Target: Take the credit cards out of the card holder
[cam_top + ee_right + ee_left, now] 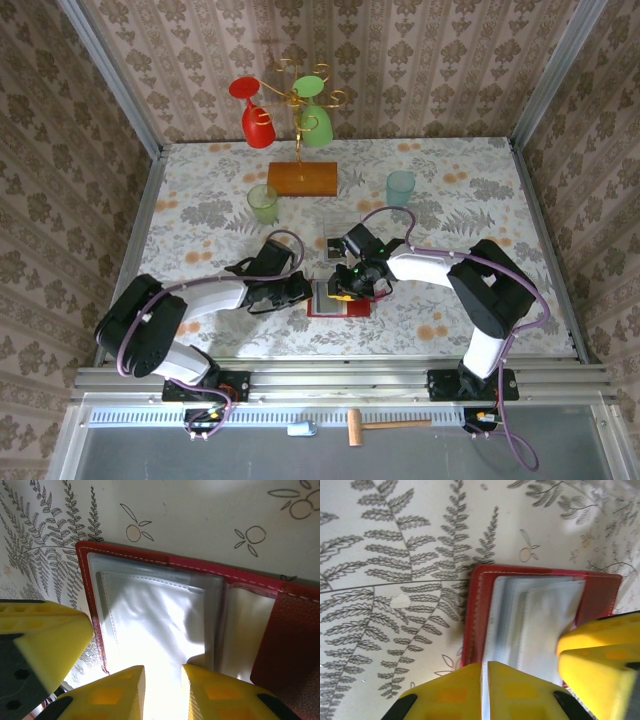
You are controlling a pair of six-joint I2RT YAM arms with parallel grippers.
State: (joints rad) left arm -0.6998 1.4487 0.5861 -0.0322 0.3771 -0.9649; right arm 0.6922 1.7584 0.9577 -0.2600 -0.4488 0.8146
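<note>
1. Closest to the lens in the left wrist view is the left gripper (pixel 484 672). Its two yellow fingers are almost together at the bottom edge, with a pale pocket showing through the narrow gap between them.
2. That pocket is part of the card holder (pixel 479 605), which lies open and flat on the fern-printed counter (pixel 395 540), directly above the fingers. The holder has a red stitched border and greyish clear pockets (pixel 540 615). The fingers hide its lower edge.
3. In the right wrist view, the right gripper (pixel 162 680) stands over the same pockets from the holder's other side. Its yellow fingers are apart, and a clear pocket lies in the gap between them.
4. Glare turns the pockets white there. It is hard to tell what they hold, or whether the right fingers press on the plastic.
5. Each wrist view also catches a blurred, cropped yellow block of the other gripper. It sits at the right edge in the left view and at the left edge in the right view, covering a corner of the holder.
6. From above, both grippers meet over the holder near the middle of the counter, towards the front. They cover only part of it, leaving grey pockets and red cover visible.
7. Further back on the counter stand a clear box (pixel 340 243), two pale cups (pixel 263 204) and a rack holding a red and a green cup (pixel 290 110).
</note>
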